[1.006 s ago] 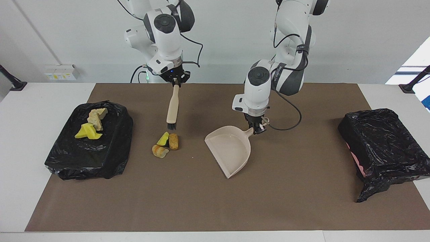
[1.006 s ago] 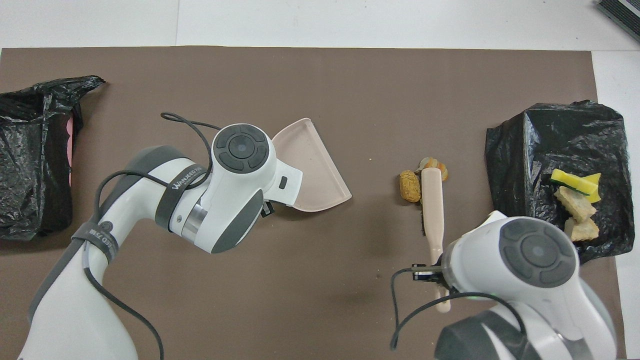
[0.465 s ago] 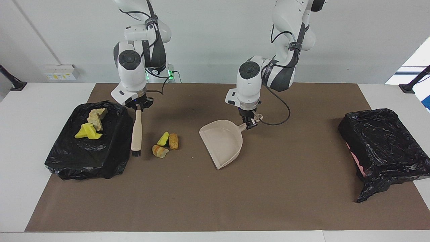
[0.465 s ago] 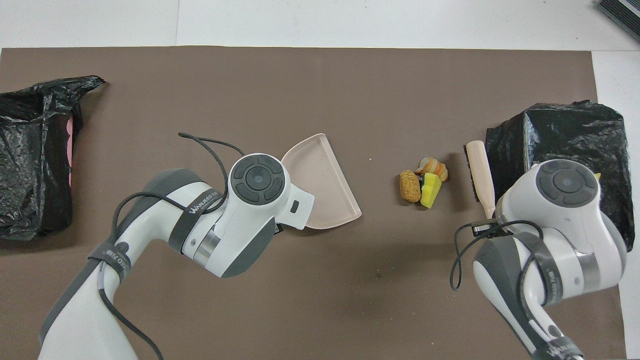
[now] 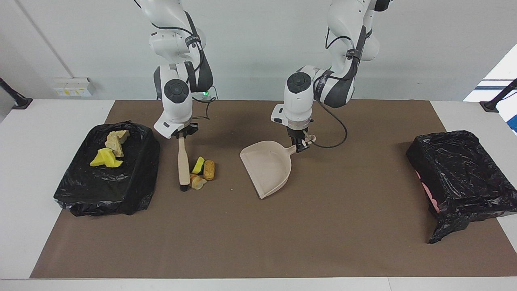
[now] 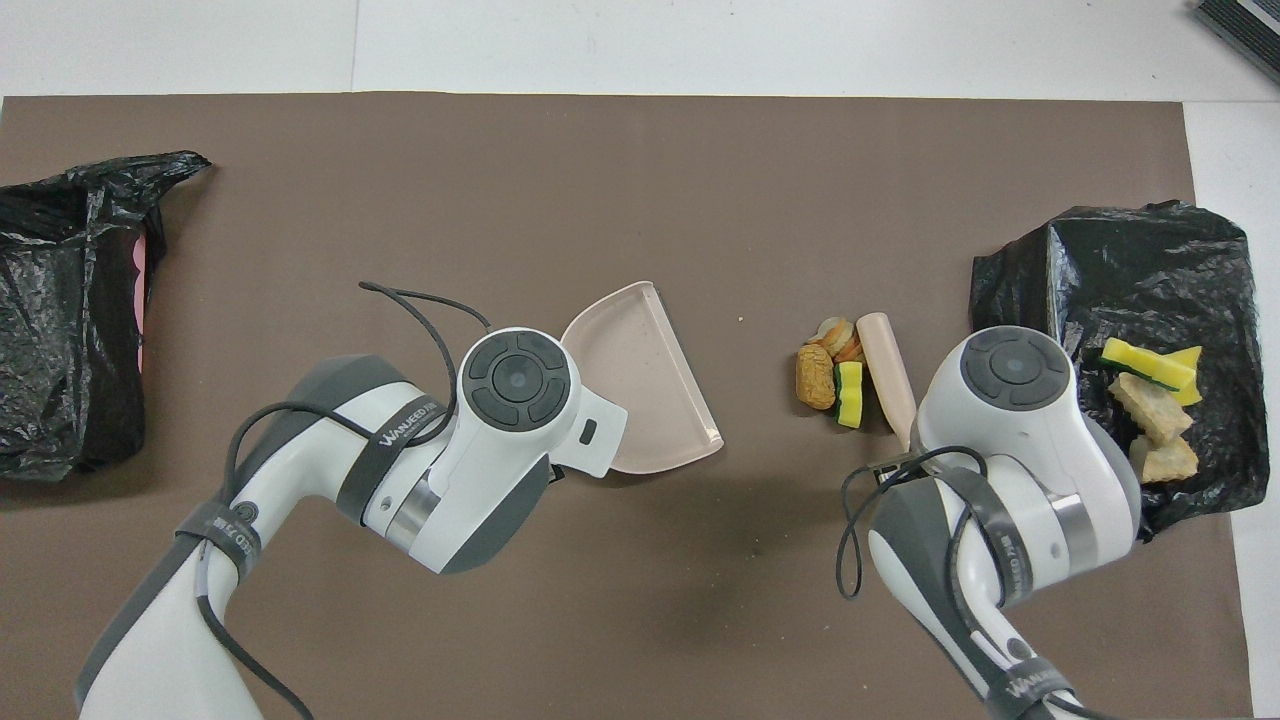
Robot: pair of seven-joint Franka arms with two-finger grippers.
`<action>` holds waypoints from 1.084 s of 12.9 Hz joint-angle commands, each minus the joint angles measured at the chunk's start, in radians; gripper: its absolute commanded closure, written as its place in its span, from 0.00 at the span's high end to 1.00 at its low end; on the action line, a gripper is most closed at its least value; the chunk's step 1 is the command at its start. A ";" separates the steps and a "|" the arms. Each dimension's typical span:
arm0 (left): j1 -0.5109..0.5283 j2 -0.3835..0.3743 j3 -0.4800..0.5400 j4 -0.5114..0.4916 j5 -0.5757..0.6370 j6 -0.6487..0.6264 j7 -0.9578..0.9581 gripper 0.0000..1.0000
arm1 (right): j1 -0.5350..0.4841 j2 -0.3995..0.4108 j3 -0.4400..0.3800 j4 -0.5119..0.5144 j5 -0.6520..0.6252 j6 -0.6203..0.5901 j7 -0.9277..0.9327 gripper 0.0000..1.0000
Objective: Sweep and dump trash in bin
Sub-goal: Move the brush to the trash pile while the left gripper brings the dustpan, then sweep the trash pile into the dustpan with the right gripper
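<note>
Brown matting (image 5: 258, 242) covers the white desk (image 5: 40, 169), with a black-bagged bin (image 5: 460, 178) at the left arm's end and a black-bagged mound (image 5: 121, 190) at the right arm's end. Your right hand (image 5: 181, 135) is clamped on the brush (image 5: 183, 165), whose bristles stand on the mat just beside three scraps (image 5: 202, 171); four more scraps (image 5: 110, 151) lie on the mound. Your left hand (image 5: 301, 147) is closed on the handle of the beige dustpan (image 5: 268, 167), which sits near the three scraps with its mouth toward them. To sweep well, keep the dustpan's lip flat on the mat, draw the brush low and steadily toward it, and hold the scraps together so none slips past the edge.
</note>
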 commanded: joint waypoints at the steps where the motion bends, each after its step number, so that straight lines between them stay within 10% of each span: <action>1: -0.022 -0.040 0.010 -0.059 0.023 0.023 0.014 0.00 | 0.074 0.021 0.002 0.022 0.111 -0.022 0.029 0.00; 9: -0.019 -0.040 0.010 -0.061 0.023 0.032 0.014 0.00 | 0.321 0.098 0.002 0.118 0.580 0.084 0.216 0.00; 14: 0.011 -0.033 0.010 -0.050 0.023 0.043 0.113 0.00 | 0.226 0.003 -0.013 0.264 0.571 -0.215 0.200 0.00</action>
